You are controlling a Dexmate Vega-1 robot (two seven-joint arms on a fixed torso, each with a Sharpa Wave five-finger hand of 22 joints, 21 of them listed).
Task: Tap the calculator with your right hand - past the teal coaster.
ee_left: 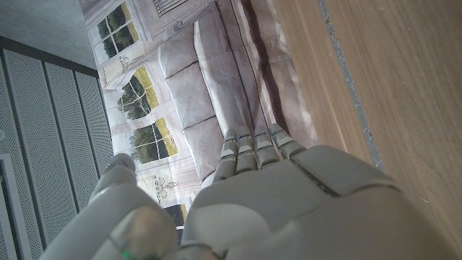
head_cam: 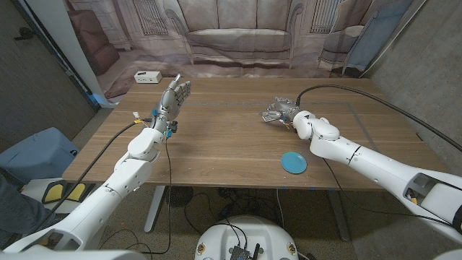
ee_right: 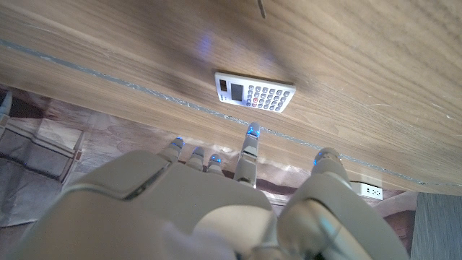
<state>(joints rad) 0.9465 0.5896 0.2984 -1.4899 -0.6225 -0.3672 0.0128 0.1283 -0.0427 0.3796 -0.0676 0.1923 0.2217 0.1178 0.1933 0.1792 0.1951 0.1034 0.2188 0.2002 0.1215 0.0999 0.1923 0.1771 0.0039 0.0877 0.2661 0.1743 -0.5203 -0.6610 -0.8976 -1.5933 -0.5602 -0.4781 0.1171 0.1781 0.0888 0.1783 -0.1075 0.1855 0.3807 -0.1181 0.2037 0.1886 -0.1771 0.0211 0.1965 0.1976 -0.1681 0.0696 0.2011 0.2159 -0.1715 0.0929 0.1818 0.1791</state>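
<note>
Risk: I could bring the right hand [head_cam: 280, 112] down short and miss the calculator [ee_right: 255, 92], since from the head camera my hand hides it. The calculator lies on the table [head_cam: 224, 137], beyond the teal coaster [head_cam: 293, 162]. The right hand hovers over it — fingers [ee_right: 250, 148] apart, holding nothing.

right hand [head_cam: 280, 112] | above calculator [ee_right: 255, 92] | bare wood between

Calculator [ee_right: 255, 94] in head view hidden under right hand [head_cam: 281, 111].
</note>
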